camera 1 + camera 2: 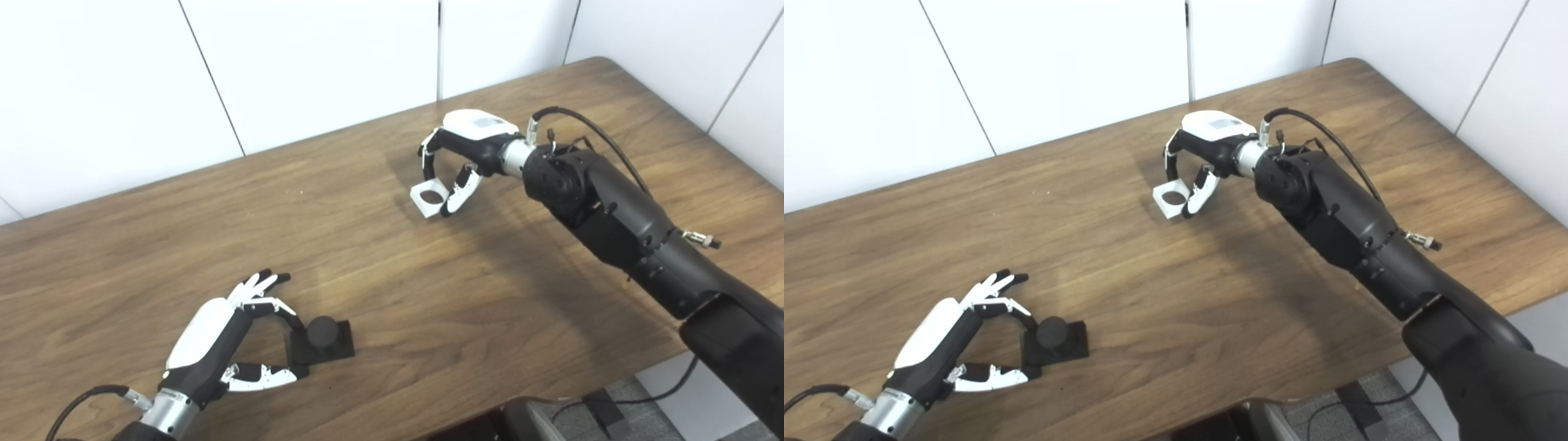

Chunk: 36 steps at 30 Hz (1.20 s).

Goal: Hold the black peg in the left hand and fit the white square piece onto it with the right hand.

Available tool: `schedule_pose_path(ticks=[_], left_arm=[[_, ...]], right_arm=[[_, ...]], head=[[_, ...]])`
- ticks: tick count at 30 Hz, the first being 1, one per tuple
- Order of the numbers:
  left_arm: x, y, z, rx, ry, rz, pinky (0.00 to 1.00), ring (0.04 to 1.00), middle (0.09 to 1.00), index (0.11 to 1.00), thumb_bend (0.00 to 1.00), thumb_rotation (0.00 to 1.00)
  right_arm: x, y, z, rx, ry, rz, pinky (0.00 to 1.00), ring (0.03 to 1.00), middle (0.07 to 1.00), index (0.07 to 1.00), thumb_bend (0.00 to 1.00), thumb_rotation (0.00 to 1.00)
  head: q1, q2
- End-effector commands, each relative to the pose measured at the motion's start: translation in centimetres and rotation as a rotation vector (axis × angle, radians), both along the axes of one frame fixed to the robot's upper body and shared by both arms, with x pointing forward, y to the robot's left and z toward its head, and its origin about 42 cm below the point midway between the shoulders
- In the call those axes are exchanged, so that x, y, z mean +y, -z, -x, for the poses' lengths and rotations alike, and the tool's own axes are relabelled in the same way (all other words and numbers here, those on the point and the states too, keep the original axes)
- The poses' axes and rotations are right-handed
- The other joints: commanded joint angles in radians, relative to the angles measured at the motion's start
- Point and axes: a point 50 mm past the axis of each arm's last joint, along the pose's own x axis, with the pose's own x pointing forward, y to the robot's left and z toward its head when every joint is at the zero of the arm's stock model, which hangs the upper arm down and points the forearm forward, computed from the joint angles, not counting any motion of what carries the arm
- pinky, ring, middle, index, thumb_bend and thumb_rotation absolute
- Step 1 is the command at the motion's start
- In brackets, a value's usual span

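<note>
The black peg [321, 337] is sitting low on the near left part of the table [429, 318], a round stub standing up from a flat square base, and the left hand [226, 343] is closing in on it: one finger is reaching over to the base's far left corner and the thumb is touching its near left corner, so the base is being pinched across that side. That looks like a grasp being set and not a lift, since the base is lying flat on the wood. Taking it by the edge is leaving the stub clear on top, which is what the other piece needs.

Well apart, toward the far middle of the table, the white square piece [430, 199] is being gripped by the right hand [456, 165], fingers on its far side and thumb against its near right edge, the palm arching over from above. Whether the piece is just touching the wood or barely off it, I cannot tell. Its round hole is facing up and is staying uncovered, a sensible hold for dropping it over the stub.

My read: both grasps are being taken, the mating is not yet begun, and the right arm is facing a long carry toward the near left
</note>
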Motion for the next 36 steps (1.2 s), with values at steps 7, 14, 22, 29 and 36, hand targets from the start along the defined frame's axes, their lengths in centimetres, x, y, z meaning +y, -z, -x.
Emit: schedule_pose_path(ticks=[7,14,22,29,36], left_arm=[[-0.3,1.6,0.9,0.055,0.027,-0.085,1.0,1.0,0.941,0.489,0.52,0.07],[-0.8,1.6,0.7,0.064,0.022,-0.089,1.0,1.0,0.948,0.49,0.52,0.07],[-1.5,1.5,0.8,0.071,0.02,-0.088,1.0,1.0,0.953,0.49,0.52,0.07],[-2.3,1.7,0.5,0.07,0.022,-0.089,1.0,1.0,0.948,0.49,0.52,0.07],[-3.1,1.6,0.0,0.058,0.02,-0.088,1.0,1.0,0.954,0.49,0.52,0.08]], right_arm=[[2.3,-3.3,1.0,-0.113,-0.144,-0.007,0.85,0.885,0.809,0.481,0.52,0.14],[3.8,-3.3,2.1,-0.115,-0.19,-0.034,0.84,0.884,0.814,0.481,0.52,0.14],[5.0,-4.2,3.4,-0.117,-0.253,-0.033,0.85,0.896,0.821,0.481,0.52,0.14],[5.6,-4.1,4.3,-0.117,-0.318,-0.057,0.74,0.863,0.808,0.48,0.52,0.14],[5.8,-4.3,5.0,-0.12,-0.337,-0.074,0.74,0.861,0.808,0.481,0.52,0.14]], head=[[0.06,0.015],[0.126,0.031],[0.192,0.045],[0.239,0.051],[0.308,0.055]])
